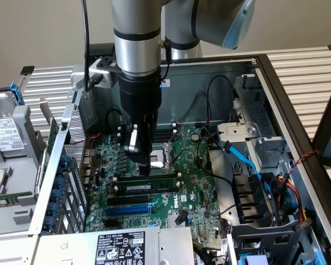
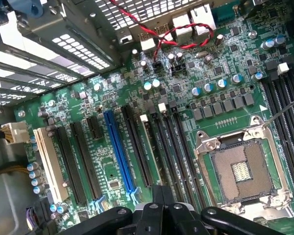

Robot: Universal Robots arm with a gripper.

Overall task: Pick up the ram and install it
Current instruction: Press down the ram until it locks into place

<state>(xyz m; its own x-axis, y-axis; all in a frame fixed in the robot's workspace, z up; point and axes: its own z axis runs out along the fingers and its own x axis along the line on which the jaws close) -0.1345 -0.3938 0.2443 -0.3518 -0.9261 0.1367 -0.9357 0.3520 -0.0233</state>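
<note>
With jaws pressed together, the gripper (image 1: 145, 163) hovers over the motherboard (image 1: 190, 182), the ram (image 1: 146, 187) seated in a slot at its six o'clock beside the CPU socket (image 2: 242, 171).

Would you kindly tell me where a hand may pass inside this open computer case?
Free room lies above the green motherboard between the shut black gripper and the grey drive cage. Crowded: blue and black cables at the exterior view's right, and the memory slots beneath the gripper.
</note>
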